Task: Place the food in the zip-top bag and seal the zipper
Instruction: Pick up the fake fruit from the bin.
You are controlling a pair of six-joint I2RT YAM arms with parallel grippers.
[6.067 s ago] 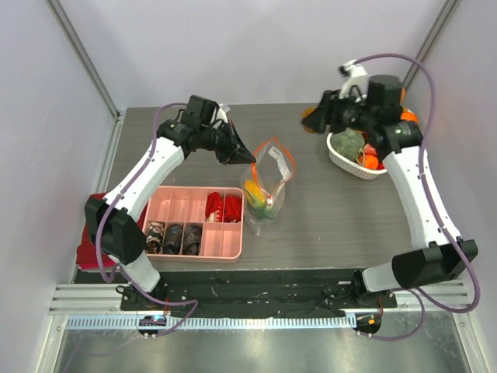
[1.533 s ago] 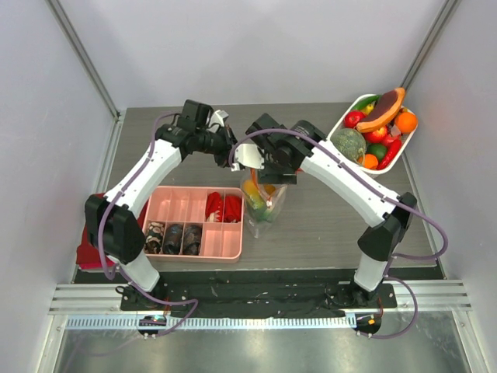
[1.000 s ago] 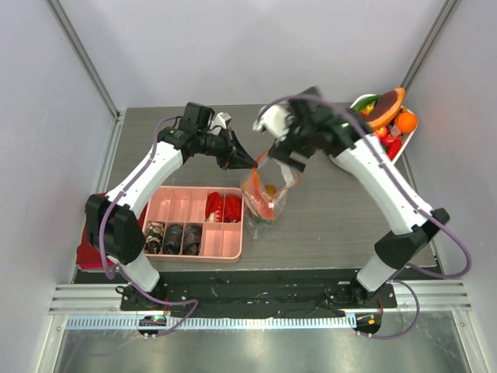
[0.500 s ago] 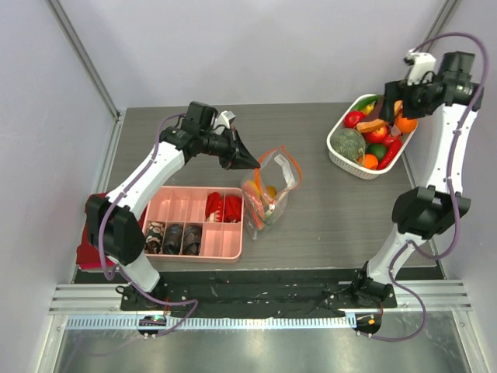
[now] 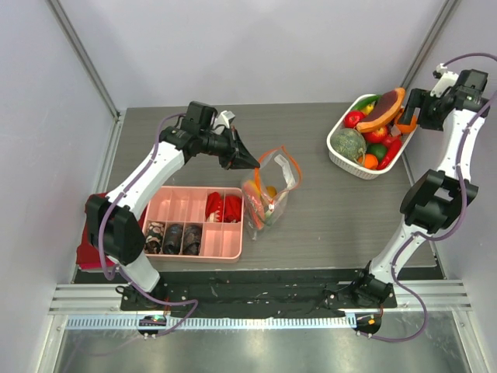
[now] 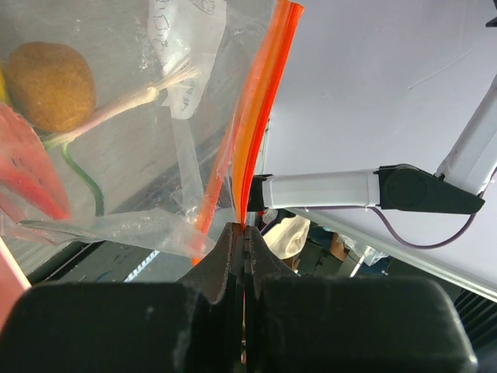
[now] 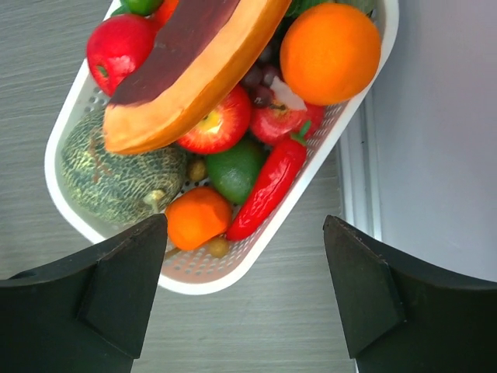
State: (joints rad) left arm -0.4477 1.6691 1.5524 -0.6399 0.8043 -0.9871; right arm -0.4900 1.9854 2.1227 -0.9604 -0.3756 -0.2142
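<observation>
Right wrist view showed your right gripper (image 7: 245, 229) spread wide over the basket (image 7: 203, 284) of food (image 7: 198, 217); your left gripper (image 6: 245, 233) pinched the zipper (image 6: 260, 116), bag (image 5: 272, 186) open mid-table. You needed a small piece, gripped squarely.

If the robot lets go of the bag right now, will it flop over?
Probably yes. The zip-top bag looks thin and crinkly, apparently held up where the left gripper pinches the zipper. The food at its bottom may keep it from sliding.
</observation>
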